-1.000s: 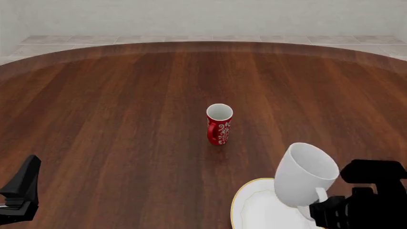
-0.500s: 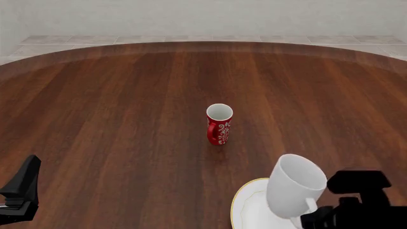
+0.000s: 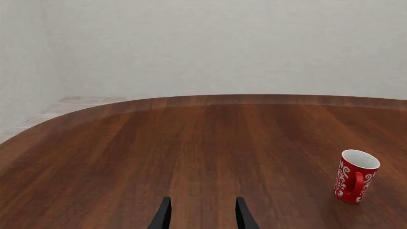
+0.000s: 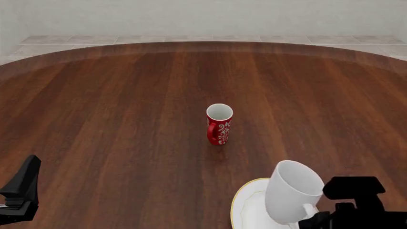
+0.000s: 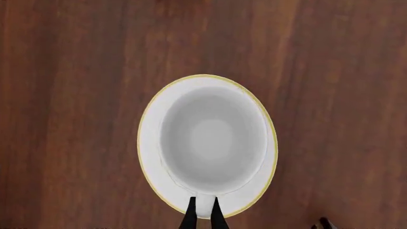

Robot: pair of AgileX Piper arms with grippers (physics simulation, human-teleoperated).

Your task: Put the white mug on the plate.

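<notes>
Having lowered over the last second, the right gripper point(image 5: 203, 210), clenched on the handle, holds the white mug point(image 4: 292, 191) over the plate point(image 5: 147, 143), near set-down; left gripper point(image 3: 202, 214) idles, parted.

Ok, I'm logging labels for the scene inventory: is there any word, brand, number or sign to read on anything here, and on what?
None can be read.
red mug: only a white ornamental pattern, no letters.
white mug, plate, table, left gripper and right gripper: no markings show.
</notes>
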